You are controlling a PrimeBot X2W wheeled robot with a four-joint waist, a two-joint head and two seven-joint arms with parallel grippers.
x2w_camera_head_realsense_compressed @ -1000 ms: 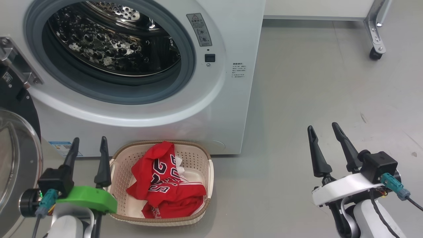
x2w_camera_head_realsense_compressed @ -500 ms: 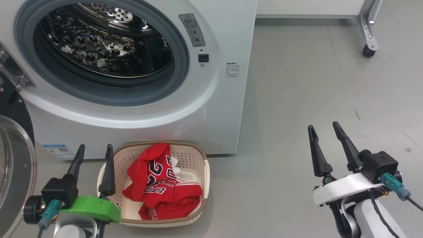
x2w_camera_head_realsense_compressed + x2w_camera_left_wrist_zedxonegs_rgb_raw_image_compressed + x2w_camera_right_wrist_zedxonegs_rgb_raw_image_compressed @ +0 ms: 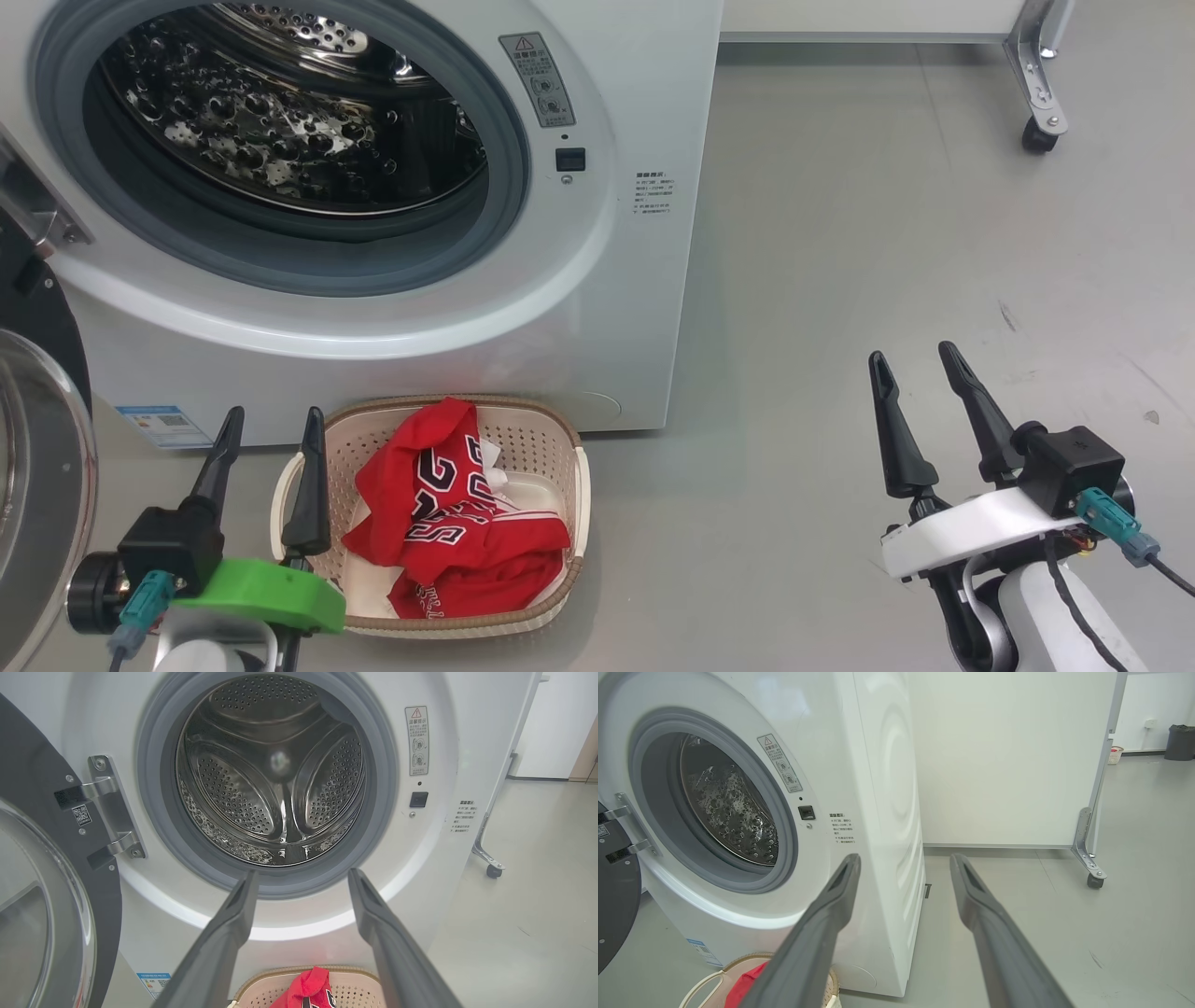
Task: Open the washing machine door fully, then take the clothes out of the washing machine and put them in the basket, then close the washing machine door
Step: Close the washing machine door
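The washing machine door (image 3: 42,896) stands swung wide on its hinge (image 3: 110,807), at the left side of the washing machine (image 3: 635,308). Its black rim and glass bowl are turned away from the opening, so the mouth is free for reaching in. Behind the grey seal (image 3: 159,826) the steel drum (image 3: 280,774) looks empty; I see no fabric inside it. The clothes (image 3: 467,541), red with white trim and dark lettering, lie heaped in the basket (image 3: 551,439). The basket sits on the floor (image 3: 840,280) just in front of the machine's lower panel and under the opening, probably so that a garment has only a short way down from the drum. The left gripper (image 3: 273,415) hovers low, just beside the left end of the basket, with its 2 fingers spread apart and nothing between them, pointing toward the drum. It is between the basket and the door, so I judge that this arm is the better placed for pushing the door. The right gripper (image 3: 910,353) is well apart on the right, above bare floor, also spread and empty, and clear of the door's swing. By my judgement 2 of the 3 steps are done and only the closing is left. I cannot tell whether the door will clear the basket when it swings.
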